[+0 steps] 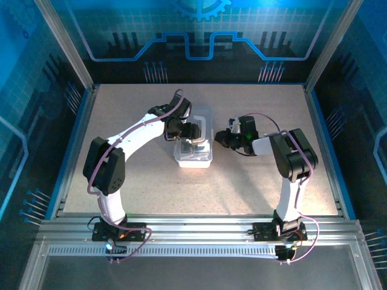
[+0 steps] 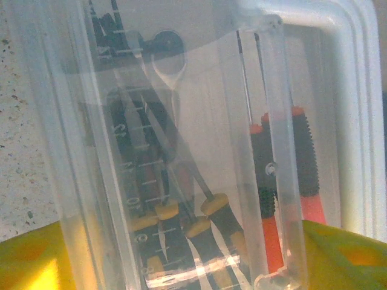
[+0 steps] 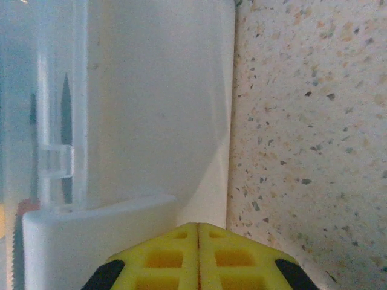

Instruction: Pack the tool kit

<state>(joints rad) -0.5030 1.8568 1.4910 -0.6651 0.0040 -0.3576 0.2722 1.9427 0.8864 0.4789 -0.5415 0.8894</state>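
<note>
Clear rectangular hinged plastic case point(image 1: 193, 158) on speckled table point(image 1: 121, 181), tools inside.
Left gripper point(image 2: 187, 257) pinches case sides; right gripper point(image 3: 198, 254) pressed together just right of case; orange-black tools point(image 2: 284, 169), black-yellow screwdrivers point(image 2: 199, 229) inside case.

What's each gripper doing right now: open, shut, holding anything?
Left gripper: closed on the clear case, a pad against each side.
Right gripper: shut, holding nothing, tips beside the clear case.
</note>
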